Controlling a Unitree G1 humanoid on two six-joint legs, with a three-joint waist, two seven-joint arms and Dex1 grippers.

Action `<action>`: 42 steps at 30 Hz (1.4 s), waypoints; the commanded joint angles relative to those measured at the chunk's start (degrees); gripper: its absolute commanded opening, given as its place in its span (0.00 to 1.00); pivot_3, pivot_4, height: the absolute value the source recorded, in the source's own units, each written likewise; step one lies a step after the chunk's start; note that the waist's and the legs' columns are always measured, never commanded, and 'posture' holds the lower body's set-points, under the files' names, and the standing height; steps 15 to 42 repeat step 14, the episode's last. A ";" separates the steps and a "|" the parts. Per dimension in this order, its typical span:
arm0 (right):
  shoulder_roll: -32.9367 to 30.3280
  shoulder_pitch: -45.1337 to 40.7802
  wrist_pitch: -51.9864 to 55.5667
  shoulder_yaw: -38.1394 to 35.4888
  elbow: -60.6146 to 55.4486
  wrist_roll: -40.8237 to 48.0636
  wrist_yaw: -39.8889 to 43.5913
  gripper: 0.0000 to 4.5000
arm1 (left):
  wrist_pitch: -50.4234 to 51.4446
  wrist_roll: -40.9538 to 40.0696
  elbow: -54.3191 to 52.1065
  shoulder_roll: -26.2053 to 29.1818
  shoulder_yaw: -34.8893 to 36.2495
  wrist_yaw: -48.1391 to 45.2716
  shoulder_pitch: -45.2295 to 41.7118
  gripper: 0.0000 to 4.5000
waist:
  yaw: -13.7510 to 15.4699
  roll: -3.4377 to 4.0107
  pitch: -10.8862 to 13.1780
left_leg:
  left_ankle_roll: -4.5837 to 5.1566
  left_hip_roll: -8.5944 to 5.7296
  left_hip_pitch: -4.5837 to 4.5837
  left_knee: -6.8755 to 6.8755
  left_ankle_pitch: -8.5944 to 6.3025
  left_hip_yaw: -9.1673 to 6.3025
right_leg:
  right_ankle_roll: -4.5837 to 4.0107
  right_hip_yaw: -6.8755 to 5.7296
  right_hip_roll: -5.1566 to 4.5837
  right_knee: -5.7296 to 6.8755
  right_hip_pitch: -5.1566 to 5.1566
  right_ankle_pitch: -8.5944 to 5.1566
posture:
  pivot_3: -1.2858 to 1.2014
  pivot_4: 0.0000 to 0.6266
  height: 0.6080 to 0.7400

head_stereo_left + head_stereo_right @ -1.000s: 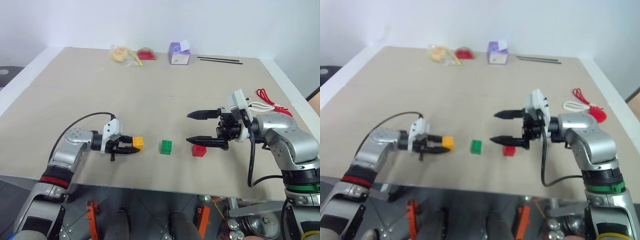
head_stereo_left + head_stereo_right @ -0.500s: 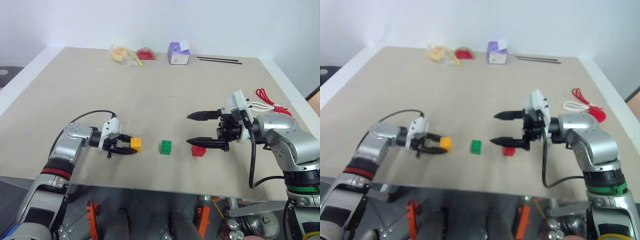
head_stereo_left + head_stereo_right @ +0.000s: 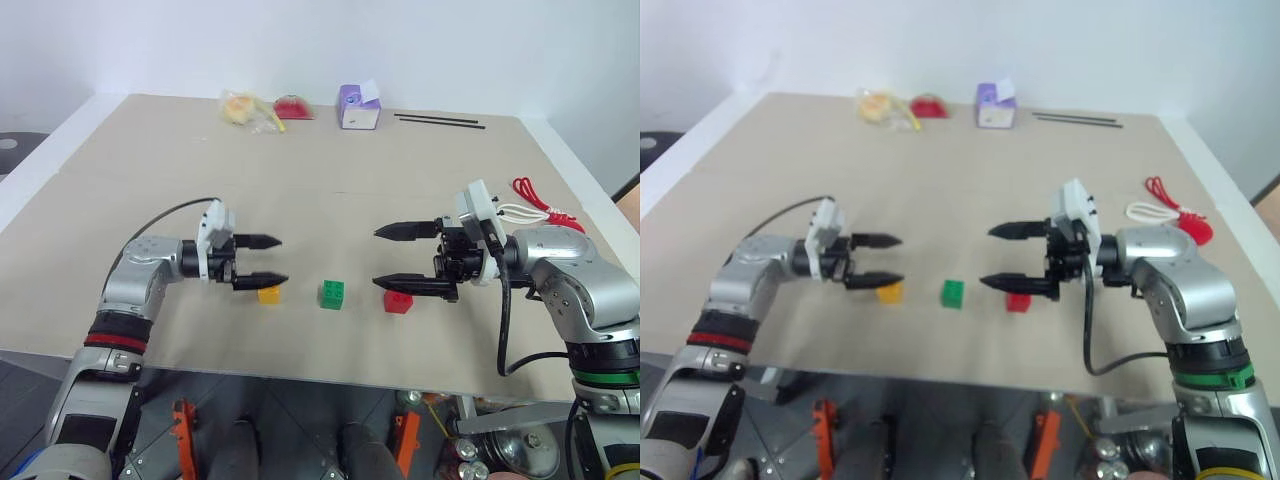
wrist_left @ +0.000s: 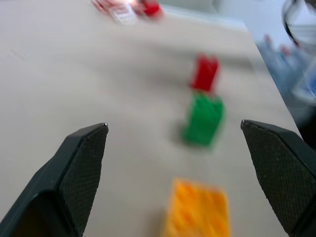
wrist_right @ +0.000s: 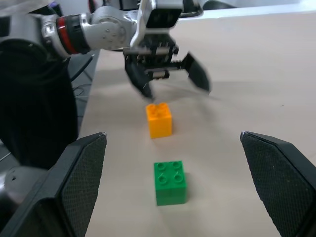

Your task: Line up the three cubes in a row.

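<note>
On the left, the robot's left hand [image 3: 262, 261] hangs just above the bench [image 3: 150, 150] with its two black fingers wide apart and nothing between them. Right below its fingertips sits the small orange-yellow studded plastic cube [image 3: 268, 294], resting on the bench on its own.

Next to it, a little way to the right, sits the small green studded plastic cube [image 3: 332, 294]. Then comes the small red studded plastic cube [image 3: 398, 301], about the same gap away again. The right hand [image 3: 388, 256] floats well above the red cube, its fingers wide and holding nothing. One finger passes high above the red cube, and it does not touch.

The three cubes look like they are already in a row along the front of the bench, with gaps that look about even. The job looks almost done or done. At most, a small nudge may be left to make the line neater.
</note>
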 commanded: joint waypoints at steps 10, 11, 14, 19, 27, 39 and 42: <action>21.05 1.38 -15.92 -7.50 13.13 -20.07 -47.94 1.00 | -7.07 8.67 -16.24 -17.81 13.33 56.39 11.58 0.99 | 0.15 -0.03 -0.03 | 0.01 0.00 0.06 0.00 0.08 -0.01 | 0.29 0.03 0.04 0.00 0.04 0.31 | 0.52 0.24 1.00; 22.60 1.78 -17.44 -8.60 14.17 -20.95 -51.13 1.00 | -7.54 9.00 -16.55 -18.66 14.00 58.97 12.40 0.99 | 0.18 -0.03 -0.04 | -0.01 0.00 0.05 -0.02 0.09 -0.01 | 0.29 0.03 0.04 0.00 0.03 0.32 | 0.52 0.24 1.00; 25.52 1.61 -22.87 -11.62 19.01 -23.30 -58.81 1.00 | -9.12 11.80 -16.14 -18.68 13.69 63.67 13.71 0.99 | 0.28 -0.03 -0.03 | -0.15 -0.02 0.03 -0.04 0.18 -0.01 | 0.29 0.03 0.05 -0.01 0.02 0.33 | 0.52 0.24 1.00; 25.52 1.61 -22.87 -11.62 19.01 -23.30 -58.81 1.00 | -9.12 11.80 -16.14 -18.68 13.69 63.67 13.71 0.99 | 0.28 -0.03 -0.03 | -0.15 -0.02 0.03 -0.04 0.18 -0.01 | 0.29 0.03 0.05 -0.01 0.02 0.33 | 0.52 0.24 1.00; 25.52 1.61 -22.87 -11.62 19.01 -23.30 -58.81 1.00 | -9.12 11.80 -16.14 -18.68 13.69 63.67 13.71 0.99 | 0.28 -0.03 -0.03 | -0.15 -0.02 0.03 -0.04 0.18 -0.01 | 0.29 0.03 0.05 -0.01 0.02 0.33 | 0.52 0.24 1.00; 25.52 1.61 -22.87 -11.62 19.01 -23.30 -58.81 1.00 | -9.12 11.80 -16.14 -18.68 13.69 63.67 13.71 0.99 | 0.28 -0.03 -0.03 | -0.15 -0.02 0.03 -0.04 0.18 -0.01 | 0.29 0.03 0.05 -0.01 0.02 0.33 | 0.52 0.24 1.00; 25.52 1.61 -22.87 -11.62 19.01 -23.30 -58.81 1.00 | -9.12 11.80 -16.14 -18.68 13.69 63.67 13.71 0.99 | 0.28 -0.03 -0.03 | -0.15 -0.02 0.03 -0.04 0.18 -0.01 | 0.29 0.03 0.05 -0.01 0.02 0.33 | 0.52 0.24 1.00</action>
